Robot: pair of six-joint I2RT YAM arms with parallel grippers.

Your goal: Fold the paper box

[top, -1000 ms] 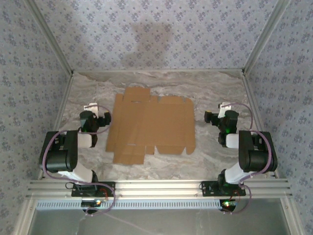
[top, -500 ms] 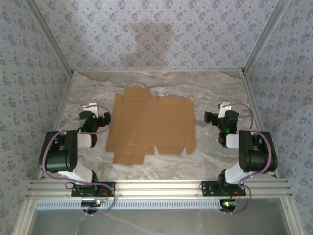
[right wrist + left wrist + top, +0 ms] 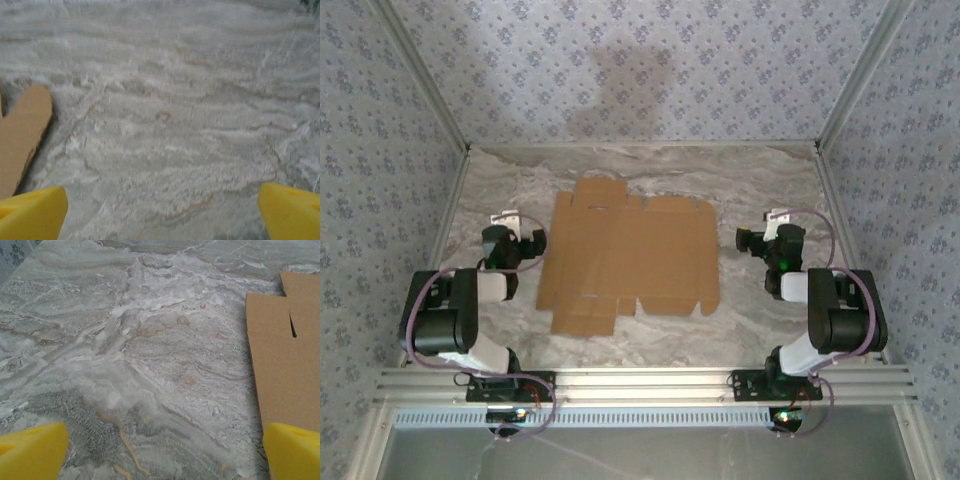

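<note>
The paper box [image 3: 625,258] lies unfolded and flat on the marble table, a tan sheet with creased panels, flaps and tabs. My left gripper [image 3: 517,233] hovers just off its left edge. In the left wrist view the left gripper [image 3: 165,455] is open, its yellow fingertips [image 3: 30,452] wide apart over bare marble, with the box's edge [image 3: 285,355] to the right. My right gripper [image 3: 764,234] is a short way off the box's right edge. The right gripper [image 3: 162,212] is open and holds nothing, and a rounded box tab [image 3: 22,130] shows at the left.
The marble table [image 3: 760,185] is walled on three sides by patterned panels [image 3: 640,70] with metal corner posts. An aluminium rail [image 3: 640,385] carrying both arm bases runs along the near edge. Bare marble lies behind the box and beside each arm.
</note>
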